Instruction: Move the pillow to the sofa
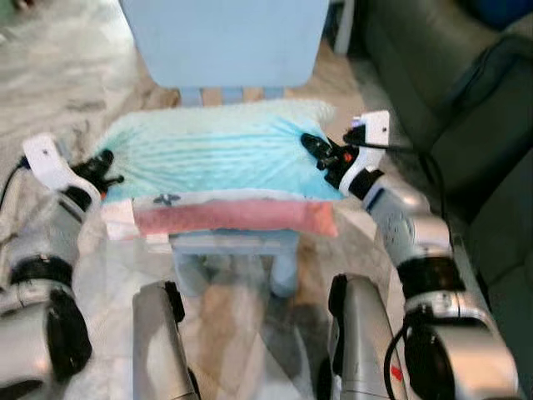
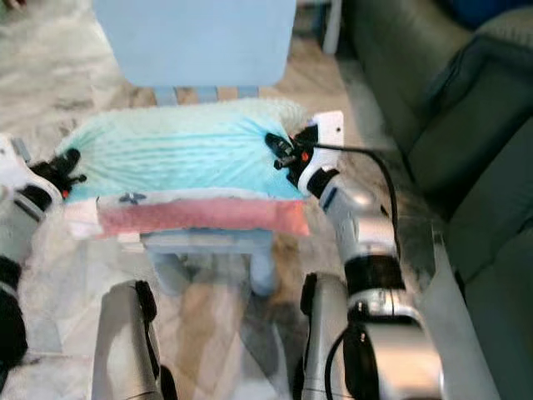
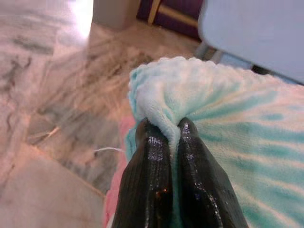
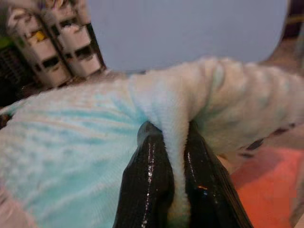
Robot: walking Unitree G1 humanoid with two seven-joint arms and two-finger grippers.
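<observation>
So the pillow (image 1: 212, 154), a fluffy mint-and-white striped one with a pink band along its near edge, is held up mid-frame above the seat of a pale blue chair (image 1: 225, 37). The left gripper (image 1: 107, 171) is pinched on its left end, both fingers (image 3: 152, 161) squeezing a fold of the fabric. The right gripper (image 1: 321, 154) is clamped the same way on the right end. A dark sofa (image 1: 466, 100) fills the right side of the frame, over marble floor (image 1: 58, 75).
</observation>
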